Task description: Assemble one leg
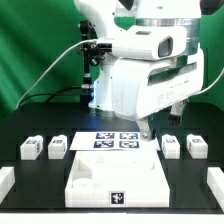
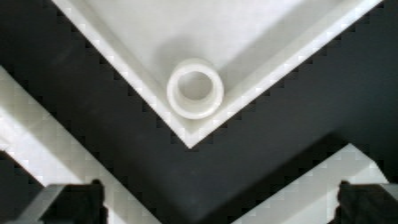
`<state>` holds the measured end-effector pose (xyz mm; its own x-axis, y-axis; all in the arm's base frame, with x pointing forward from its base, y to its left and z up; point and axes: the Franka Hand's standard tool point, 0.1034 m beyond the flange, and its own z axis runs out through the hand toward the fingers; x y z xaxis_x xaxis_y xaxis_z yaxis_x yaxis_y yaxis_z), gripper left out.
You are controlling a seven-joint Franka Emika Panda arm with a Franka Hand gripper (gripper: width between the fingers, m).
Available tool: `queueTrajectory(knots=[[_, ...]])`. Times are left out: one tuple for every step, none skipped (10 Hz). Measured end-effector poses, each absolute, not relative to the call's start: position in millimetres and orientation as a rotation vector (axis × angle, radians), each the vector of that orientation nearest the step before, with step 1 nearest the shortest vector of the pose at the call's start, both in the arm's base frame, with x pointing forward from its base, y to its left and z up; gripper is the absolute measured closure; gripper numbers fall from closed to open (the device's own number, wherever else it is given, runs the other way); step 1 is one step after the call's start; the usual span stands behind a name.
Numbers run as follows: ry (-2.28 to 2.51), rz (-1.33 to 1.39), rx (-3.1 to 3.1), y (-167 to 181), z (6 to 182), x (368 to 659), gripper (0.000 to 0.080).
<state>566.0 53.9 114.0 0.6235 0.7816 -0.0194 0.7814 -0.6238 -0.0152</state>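
Four legs stand on the black table in the exterior view, small white blocks with black-and-white tags: two on that view's left (image 1: 31, 149) (image 1: 57, 147) and two on its right (image 1: 171, 146) (image 1: 196, 146). The large flat white panel (image 1: 115, 178) lies in front. My gripper (image 1: 146, 128) hangs over the panel's near right corner, apart from every leg. In the wrist view my gripper (image 2: 217, 205) is open and empty, with dark fingertips (image 2: 71, 205) set wide apart. Below it is the panel's corner with a round raised socket (image 2: 194, 87). No leg shows in the wrist view.
The marker board (image 1: 112, 140) lies behind the panel, under the arm. White blocks sit at the table's front left (image 1: 5, 183) and front right (image 1: 215, 185). Two white bands (image 2: 36, 120) (image 2: 294, 185) cross the dark table beside the panel corner.
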Motion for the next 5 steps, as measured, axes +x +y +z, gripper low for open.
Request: queueTrajectory(knots=[[-1.360,0.038,-2.826,53.8,113.6,565.9,0.0150],[-1.360,0.038,-2.826,53.8,113.6,565.9,0.0150],[-1.360,0.038,-2.826,53.8,113.6,565.9,0.0150],[-1.360,0.039,-2.826,53.8,113.6,565.9,0.0150],[-1.360,0.039,-2.826,53.8,113.6,565.8,0.0150]])
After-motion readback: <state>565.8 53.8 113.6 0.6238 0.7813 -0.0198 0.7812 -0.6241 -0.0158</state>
